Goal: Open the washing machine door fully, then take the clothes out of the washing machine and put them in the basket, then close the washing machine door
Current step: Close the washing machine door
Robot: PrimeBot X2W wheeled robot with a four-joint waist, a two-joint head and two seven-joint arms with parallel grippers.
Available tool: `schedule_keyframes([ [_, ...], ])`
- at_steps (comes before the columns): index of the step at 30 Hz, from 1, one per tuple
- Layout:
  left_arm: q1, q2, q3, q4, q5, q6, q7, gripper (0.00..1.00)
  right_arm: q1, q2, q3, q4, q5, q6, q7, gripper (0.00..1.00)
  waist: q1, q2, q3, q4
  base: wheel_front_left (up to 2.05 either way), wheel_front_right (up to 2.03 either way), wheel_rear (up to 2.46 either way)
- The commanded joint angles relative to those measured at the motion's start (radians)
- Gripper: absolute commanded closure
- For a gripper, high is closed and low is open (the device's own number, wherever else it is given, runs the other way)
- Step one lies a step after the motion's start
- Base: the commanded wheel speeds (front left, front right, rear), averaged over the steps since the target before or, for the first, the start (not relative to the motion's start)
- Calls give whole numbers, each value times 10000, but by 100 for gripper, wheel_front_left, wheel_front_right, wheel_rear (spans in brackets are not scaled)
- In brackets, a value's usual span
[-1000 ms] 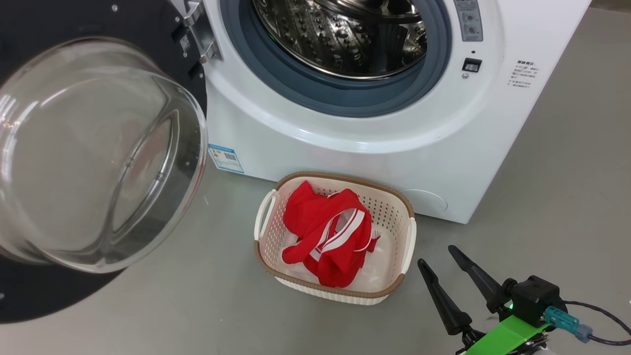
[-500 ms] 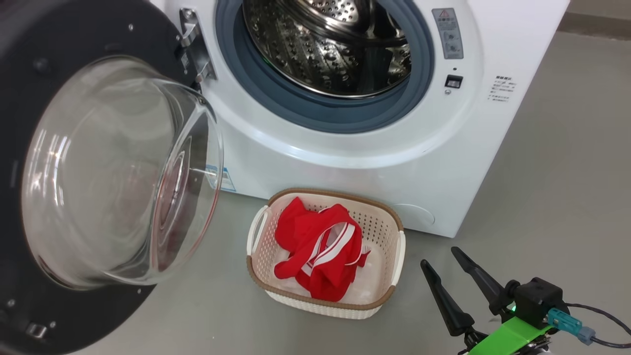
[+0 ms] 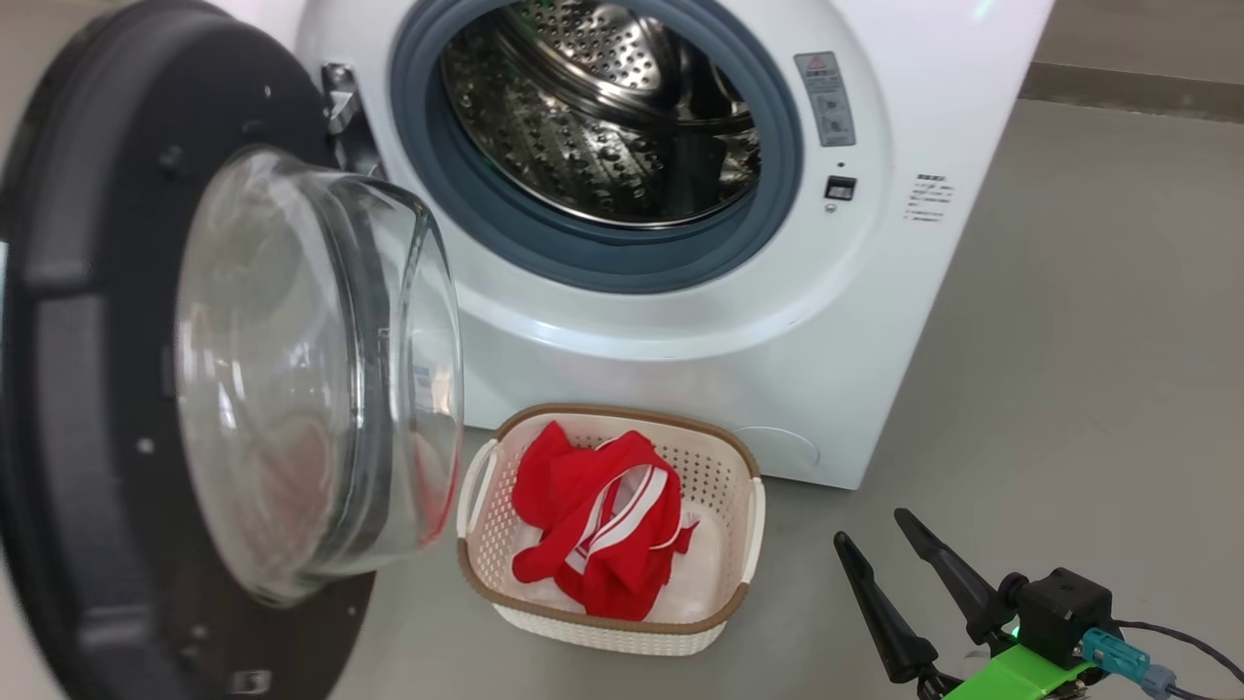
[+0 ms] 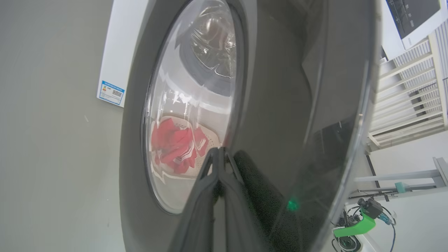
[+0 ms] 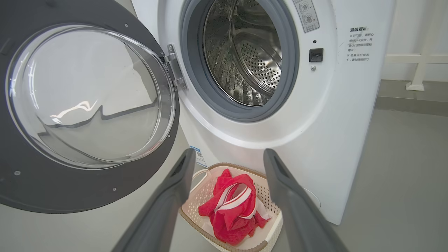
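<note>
Washing machine door (image 3: 78, 340) now nearer shut | left claw (image 4: 218, 157) together, against its outer face | right claw (image 3: 870, 525) apart, idle | red jersey (image 3: 593, 530) in basket (image 3: 622, 413) | risk: tips slide off the glossy face, door stops short

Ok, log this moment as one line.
step: close door | door: open | drum: empty | clothes: in basket | left gripper: shut, at door's outer face | right gripper: open, empty

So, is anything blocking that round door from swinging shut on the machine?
Nothing visible does. The space between the washing machine door and the drum opening is free. The clothes lie in the basket on the floor below; the door probably passes above it.
</note>
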Motion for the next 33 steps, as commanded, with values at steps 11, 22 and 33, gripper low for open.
schedule_keyframes([
  [11,23,-248,-1070,-2246,-660,-140,-1015,100,-8,34,95,-277,-5,63,-63,0,0,-1,-86,-874,0,0,0],
  [22,-654,-1056,-2954,-2427,-101,-141,-3157,100,-192,71,-24,-345,-34,63,-63,0,0,-1,299,-1613,0,0,0],
  [33,-1470,-1824,-4910,-1403,862,-141,-6203,100,-380,135,-223,-434,-120,63,-63,0,0,-1,709,-2139,0,0,0],
])
